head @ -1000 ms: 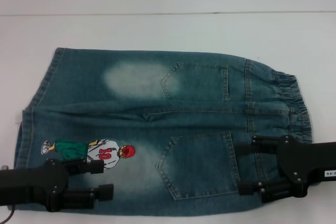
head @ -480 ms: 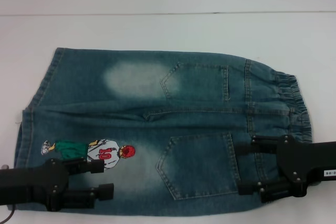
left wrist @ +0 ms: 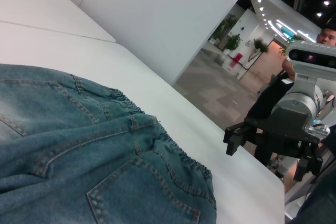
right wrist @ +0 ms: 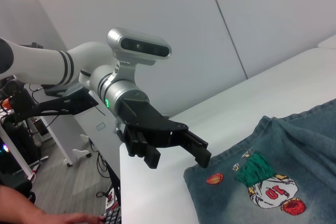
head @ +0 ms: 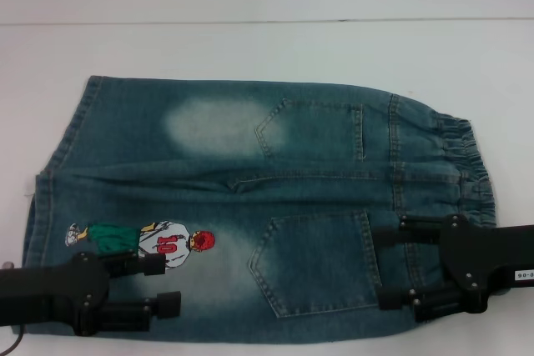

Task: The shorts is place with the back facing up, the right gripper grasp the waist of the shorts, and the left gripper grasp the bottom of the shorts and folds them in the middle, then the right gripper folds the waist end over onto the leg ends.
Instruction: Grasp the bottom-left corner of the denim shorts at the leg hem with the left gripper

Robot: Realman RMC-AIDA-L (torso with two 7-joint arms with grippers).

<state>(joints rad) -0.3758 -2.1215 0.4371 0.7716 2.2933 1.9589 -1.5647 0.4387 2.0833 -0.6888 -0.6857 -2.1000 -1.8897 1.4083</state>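
Observation:
The faded blue-green denim shorts (head: 250, 172) lie flat, back pockets up, on the white table (head: 250, 47). Their waist (head: 467, 164), a ruffled elastic band, points right. The leg ends (head: 50, 198) point left, near the basketball-player print (head: 158, 243). My left gripper (head: 169, 283) is open over the near leg just below the print; the right wrist view shows this left gripper (right wrist: 178, 153) beside the hem corner. My right gripper (head: 380, 265) is open over the near back pocket by the waist. In the left wrist view the right gripper (left wrist: 236, 137) stands beyond the waistband (left wrist: 173, 150).
White tabletop surrounds the shorts, with a back edge line (head: 267, 21) far behind them. The near table edge lies just below both grippers. The wrist views show an open room, a person (left wrist: 328, 35) and a hand on a keyboard (right wrist: 79, 217) off the table.

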